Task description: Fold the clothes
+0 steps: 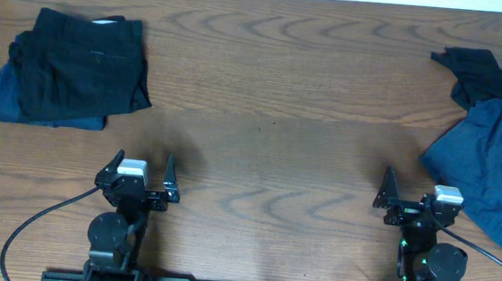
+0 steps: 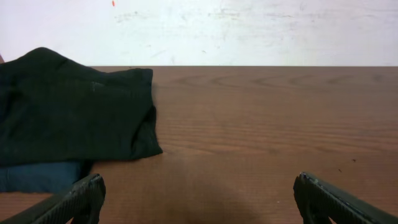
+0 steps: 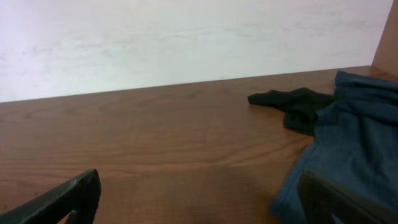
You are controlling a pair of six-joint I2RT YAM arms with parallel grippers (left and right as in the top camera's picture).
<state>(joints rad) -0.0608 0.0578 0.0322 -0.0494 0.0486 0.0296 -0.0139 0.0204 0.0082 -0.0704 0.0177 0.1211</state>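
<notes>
A folded stack of dark clothes (image 1: 73, 68) lies at the far left of the table, a black garment on top of a navy one; it also shows in the left wrist view (image 2: 68, 118). Unfolded dark blue shorts (image 1: 491, 168) lie at the right edge, with a black garment (image 1: 476, 73) behind them; both show in the right wrist view, the blue shorts (image 3: 354, 143) and the black garment (image 3: 298, 102). My left gripper (image 1: 138, 169) is open and empty near the front edge. My right gripper (image 1: 416, 191) is open and empty, its right finger by the blue shorts' edge.
The wooden table (image 1: 272, 97) runs between the two piles. A white wall stands behind the far edge (image 2: 249, 31). Cables trail from both grippers at the front edge.
</notes>
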